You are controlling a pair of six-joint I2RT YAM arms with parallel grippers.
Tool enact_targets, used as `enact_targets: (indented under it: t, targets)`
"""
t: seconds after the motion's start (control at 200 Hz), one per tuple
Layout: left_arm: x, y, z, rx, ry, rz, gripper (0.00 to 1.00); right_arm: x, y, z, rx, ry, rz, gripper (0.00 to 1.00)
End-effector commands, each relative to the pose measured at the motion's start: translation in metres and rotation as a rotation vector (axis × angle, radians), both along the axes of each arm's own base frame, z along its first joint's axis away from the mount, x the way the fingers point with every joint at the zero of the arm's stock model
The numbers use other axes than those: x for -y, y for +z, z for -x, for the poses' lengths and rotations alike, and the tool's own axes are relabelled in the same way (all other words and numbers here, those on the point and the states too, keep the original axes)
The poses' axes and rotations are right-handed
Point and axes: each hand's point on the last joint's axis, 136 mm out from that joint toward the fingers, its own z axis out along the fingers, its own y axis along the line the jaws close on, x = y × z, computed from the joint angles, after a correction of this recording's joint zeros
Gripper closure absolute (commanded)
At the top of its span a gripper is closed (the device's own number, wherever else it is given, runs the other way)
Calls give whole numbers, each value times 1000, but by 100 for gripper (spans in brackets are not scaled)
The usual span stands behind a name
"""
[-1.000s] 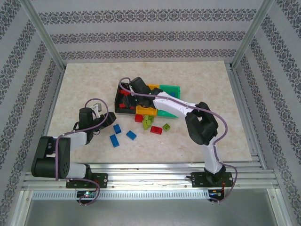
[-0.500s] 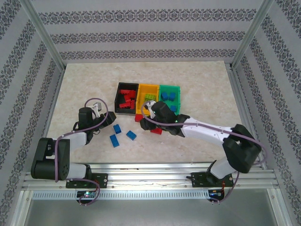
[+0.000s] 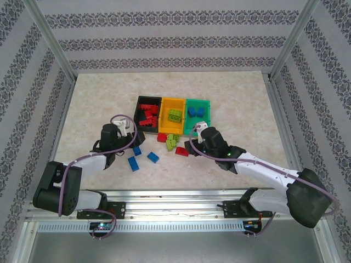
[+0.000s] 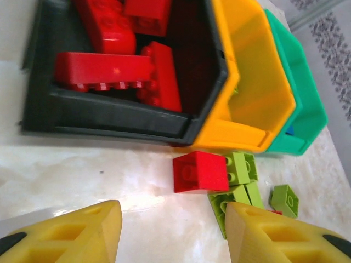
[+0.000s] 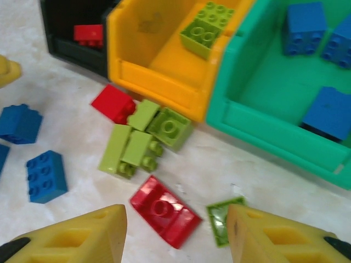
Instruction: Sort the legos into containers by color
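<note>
Table (image 3: 247, 109), two arms, three containers in a row, sorted and loose legos.
Left fingers (image 4: 82, 235) stand moderately apart and empty, low over the table on the near side of the black bin (image 4: 109, 118); right fingers (image 5: 82, 235) likewise apart and empty, above loose bricks before the orange-yellow bin (image 5: 159, 82) and green bin (image 5: 263, 82). The bins touch side by side mid-table, black leftmost. Red bricks (image 4: 104, 68) lie in black, a lime brick (image 5: 208, 30) in orange-yellow, blue bricks (image 5: 304, 24) in green. Loose on the near side: a lime cluster (image 5: 137, 148), a red block (image 5: 112, 104), a red plate (image 5: 164, 211), blue bricks (image 5: 46, 175) toward the left edge.
</note>
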Motion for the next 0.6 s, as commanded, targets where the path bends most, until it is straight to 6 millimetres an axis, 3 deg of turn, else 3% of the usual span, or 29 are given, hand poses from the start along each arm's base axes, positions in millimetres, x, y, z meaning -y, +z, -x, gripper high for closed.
enact_targets:
  t: [0.0,0.215,0.4,0.595]
  targets:
    - [17,14,-2,74,-63,-96,47,19,-9,-5,30,-35,16,48]
    - [51,8,7,80,-194,-220,48,38,-5,-8,44,-83,-28,48]
    - [64,-6,7,44,-238,-312,46,47,-4,-8,51,-114,-44,48]
    - [72,-34,5,-59,-280,-414,44,48,-8,-13,44,-122,-23,47]
